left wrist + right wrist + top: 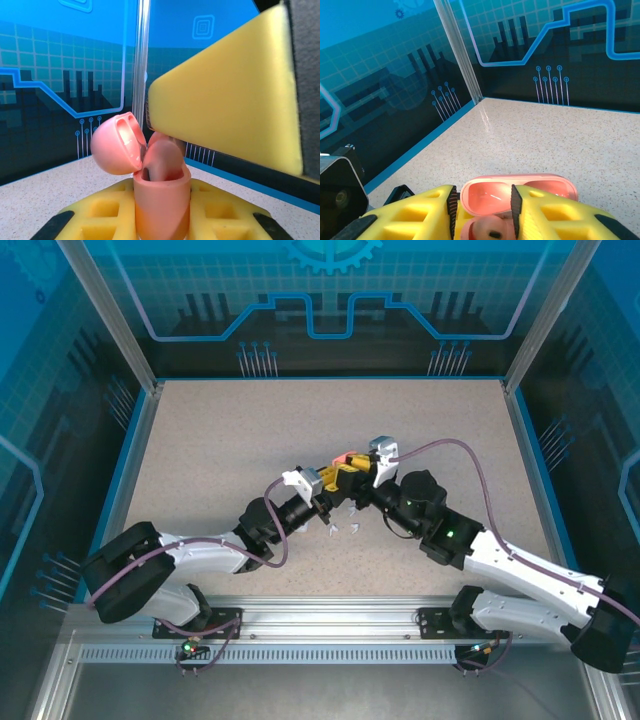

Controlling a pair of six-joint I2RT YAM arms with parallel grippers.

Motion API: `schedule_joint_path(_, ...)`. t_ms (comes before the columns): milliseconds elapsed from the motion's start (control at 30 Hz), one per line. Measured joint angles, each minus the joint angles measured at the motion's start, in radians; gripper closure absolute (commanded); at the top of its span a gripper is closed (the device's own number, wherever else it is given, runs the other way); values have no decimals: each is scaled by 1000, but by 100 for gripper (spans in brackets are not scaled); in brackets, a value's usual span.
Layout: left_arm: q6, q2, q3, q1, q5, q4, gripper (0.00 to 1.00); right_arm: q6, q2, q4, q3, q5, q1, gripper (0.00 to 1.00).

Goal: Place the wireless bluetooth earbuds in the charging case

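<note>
Your left gripper clamps the open pink charging case. One pink earbud sits in it, between your right gripper's narrow jaws; I cannot tell whether they grip it.

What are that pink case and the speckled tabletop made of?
The pink case: likely smooth moulded plastic, given the satin sheen and soft highlights on its open lid. The tabletop: matte, beige with fine dark flecks; perhaps laminate or stone-effect board, unclear which.

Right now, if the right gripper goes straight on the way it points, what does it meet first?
Probably the open pink charging case, right ahead of its fingers; a pink earbud sits between them.
</note>
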Motion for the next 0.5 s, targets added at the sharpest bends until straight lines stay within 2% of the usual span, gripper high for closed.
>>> schedule_joint_path(133, 8, 0, 0, -1, 0, 3, 100, -7, -16, -16, 0, 5, 0, 61)
schedule_joint_path(300, 26, 3, 0, -1, 0, 3, 100, -17, -27, -38, 3, 1, 0, 52)
schedule_joint_path(500, 39, 11, -1, -1, 0, 5, 100, -39, -31, -166, 116, -66, -20, 30)
